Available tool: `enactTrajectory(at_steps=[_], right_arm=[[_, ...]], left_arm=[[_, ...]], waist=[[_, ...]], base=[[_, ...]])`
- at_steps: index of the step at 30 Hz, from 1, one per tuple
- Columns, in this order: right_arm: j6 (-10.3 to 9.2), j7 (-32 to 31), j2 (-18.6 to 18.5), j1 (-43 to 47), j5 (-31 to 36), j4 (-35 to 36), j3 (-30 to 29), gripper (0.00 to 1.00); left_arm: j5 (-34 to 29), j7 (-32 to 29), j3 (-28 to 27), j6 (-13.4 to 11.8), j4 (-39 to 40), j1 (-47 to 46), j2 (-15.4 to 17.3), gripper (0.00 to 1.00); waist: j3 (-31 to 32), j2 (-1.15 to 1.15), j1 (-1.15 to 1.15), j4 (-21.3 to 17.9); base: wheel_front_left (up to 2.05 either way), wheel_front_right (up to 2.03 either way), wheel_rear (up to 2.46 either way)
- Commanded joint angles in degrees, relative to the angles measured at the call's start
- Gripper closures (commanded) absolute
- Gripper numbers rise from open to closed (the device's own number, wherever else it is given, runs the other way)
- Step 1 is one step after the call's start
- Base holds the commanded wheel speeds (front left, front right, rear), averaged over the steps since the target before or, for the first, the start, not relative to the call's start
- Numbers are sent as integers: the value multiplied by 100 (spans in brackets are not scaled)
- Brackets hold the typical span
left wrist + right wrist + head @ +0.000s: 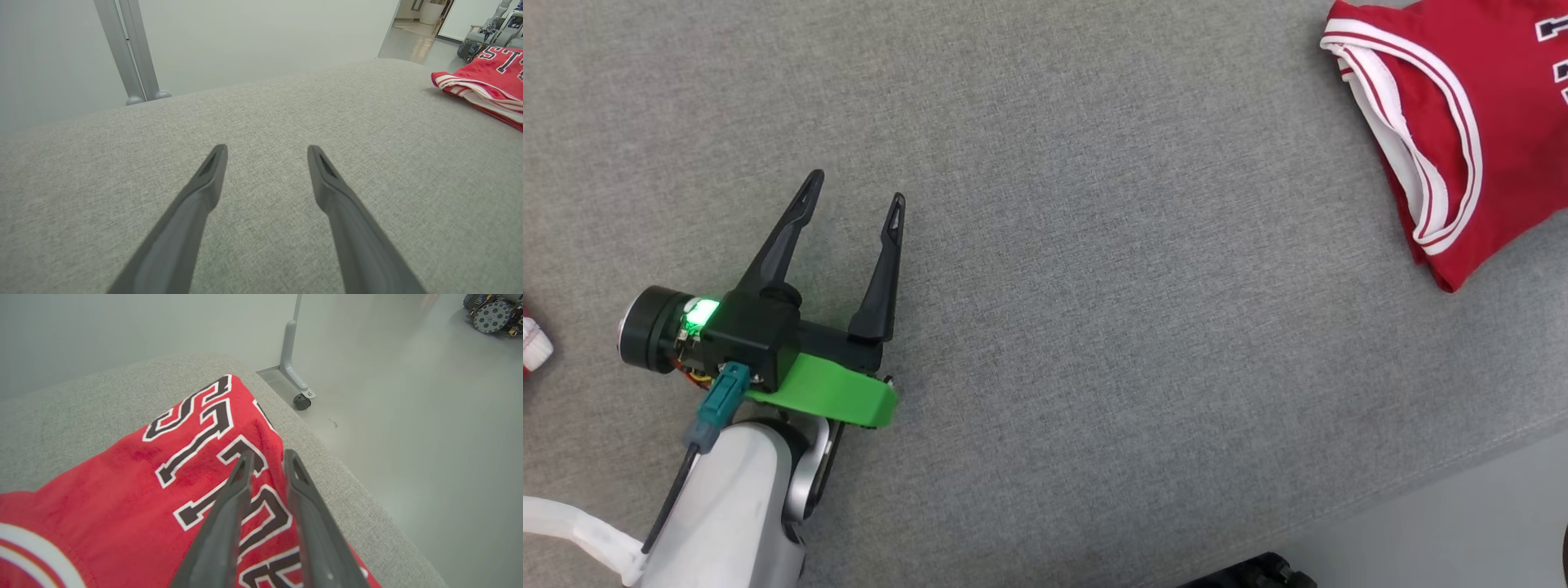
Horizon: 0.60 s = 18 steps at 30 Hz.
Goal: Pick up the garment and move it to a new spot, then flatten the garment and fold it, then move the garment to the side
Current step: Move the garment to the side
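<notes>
Grey fabric surface (1094,327) — pale glossy floor (429,437) beyond

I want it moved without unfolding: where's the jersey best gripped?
Probably the jersey by its right edge, pinched from above by the right hand hovering there: it lies flat in layers, that edge free near the cushion rim.

Site: a robotics lab or test room, by my reading.
- One broad work surface upholstered in grey woven fabric (1094,343), rounded at its edges, set before me.
- Smooth pale grey floor (429,449) with a dull sheen.
- Plain pale wall (265,36).
- One grey metal stand (289,355) on a small black caster (301,402).
- Twin grey metal posts with rounded feet (137,53).
- Grey wheeled machines (488,32) parked on the open floor past the wall's end.
</notes>
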<state>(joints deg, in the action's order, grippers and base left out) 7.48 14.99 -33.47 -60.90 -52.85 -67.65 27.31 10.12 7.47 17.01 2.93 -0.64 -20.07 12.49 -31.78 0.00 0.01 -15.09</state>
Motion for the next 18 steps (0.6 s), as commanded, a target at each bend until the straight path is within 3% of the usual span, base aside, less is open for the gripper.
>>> enactTrajectory(at_steps=[1, 9, 18], right_arm=[[3, 24, -57, -150, 159, -35, -49, 0], [3, 23, 54, 83, 1179, 796, -429, 0], [3, 21, 527, 1618, 2085, 2704, -1329, 0]], left_arm=[[33, 53, 2, -55, -29, -35, -2, 0], [286, 418, -139, -152, -353, 259, -133, 0], [590, 666, -587, -397, -565, 862, -73, 0]], waist=[[125, 0, -1, 54], [975, 0, -1, 316], [2194, 0, -1, 856]], base=[[0, 0, 0], [0, 0, 0], [0, 0, 0]])
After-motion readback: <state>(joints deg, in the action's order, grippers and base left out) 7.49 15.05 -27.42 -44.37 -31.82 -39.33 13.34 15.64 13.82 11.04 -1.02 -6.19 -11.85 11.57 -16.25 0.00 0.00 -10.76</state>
